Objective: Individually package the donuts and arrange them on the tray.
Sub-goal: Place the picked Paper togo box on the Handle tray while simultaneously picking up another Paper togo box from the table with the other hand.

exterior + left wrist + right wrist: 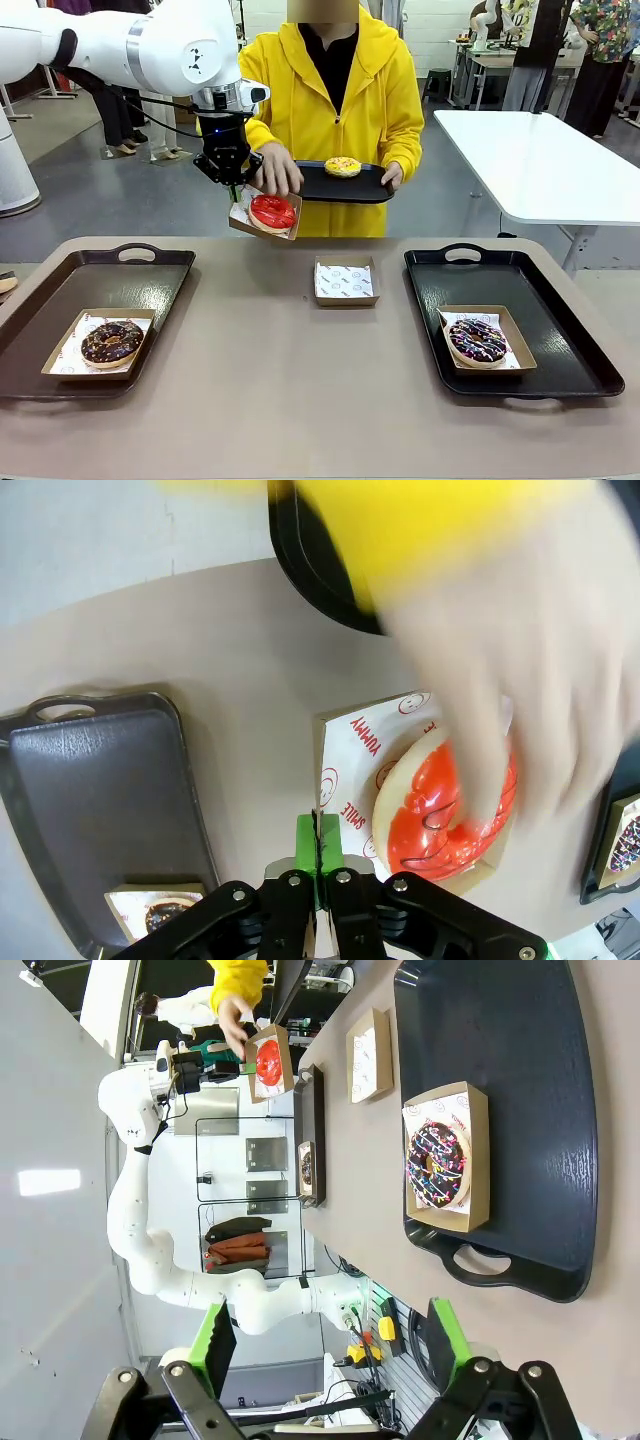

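My left gripper [234, 192] hangs above the table's far edge, shut on the rim of a paper-lined box [243, 214] that holds the red-iced donut [272, 212]. The left wrist view shows its green pads [307, 852] pinching the box edge, with a person's hand [500, 680] blurred and touching the red donut [450, 815]. The person's other hand carries a small black tray [365, 188] bearing the yellow-iced donut [342, 166]. A chocolate donut [112, 342] sits boxed on the left tray [60, 290]. The sprinkled donut [477, 341] [438, 1165] sits boxed on the right tray [560, 330]. My right gripper [330, 1345] is open, holding nothing.
An empty lined box [345, 281] lies at the table's middle, toward the far side. A white table [540, 160] stands at the back right. The person in yellow stands at the far edge.
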Controlling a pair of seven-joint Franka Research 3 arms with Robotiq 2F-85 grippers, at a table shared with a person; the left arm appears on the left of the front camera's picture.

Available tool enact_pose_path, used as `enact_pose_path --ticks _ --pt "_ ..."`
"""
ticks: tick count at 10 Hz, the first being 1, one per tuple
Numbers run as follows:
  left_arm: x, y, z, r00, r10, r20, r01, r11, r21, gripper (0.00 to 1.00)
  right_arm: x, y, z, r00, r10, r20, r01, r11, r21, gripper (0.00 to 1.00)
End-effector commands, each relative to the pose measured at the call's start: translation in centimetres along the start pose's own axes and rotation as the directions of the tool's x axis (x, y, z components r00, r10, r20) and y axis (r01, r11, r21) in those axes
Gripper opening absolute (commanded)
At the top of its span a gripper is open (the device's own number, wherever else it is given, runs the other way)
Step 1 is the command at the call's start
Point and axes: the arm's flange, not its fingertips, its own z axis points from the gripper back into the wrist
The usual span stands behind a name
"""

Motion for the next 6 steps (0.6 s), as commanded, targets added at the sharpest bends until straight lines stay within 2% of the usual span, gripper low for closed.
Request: enact_pose_path --ticks 1,6 --pt "0.1 0.26 0.09 1.0 -0.015 0.001 0.015 1.0 -0.012 0.0 -0.03 0.29 0.07 1.0 -0.003 0.003 0.003 1.0 0.009 1.0" --pt "0.1 0.26 0.09 1.0 -0.015 0.001 0.015 1.0 -0.012 0.0 -0.03 0.29 0.07 1.0 -0.003 0.003 0.003 1.0 0.009 1.0"
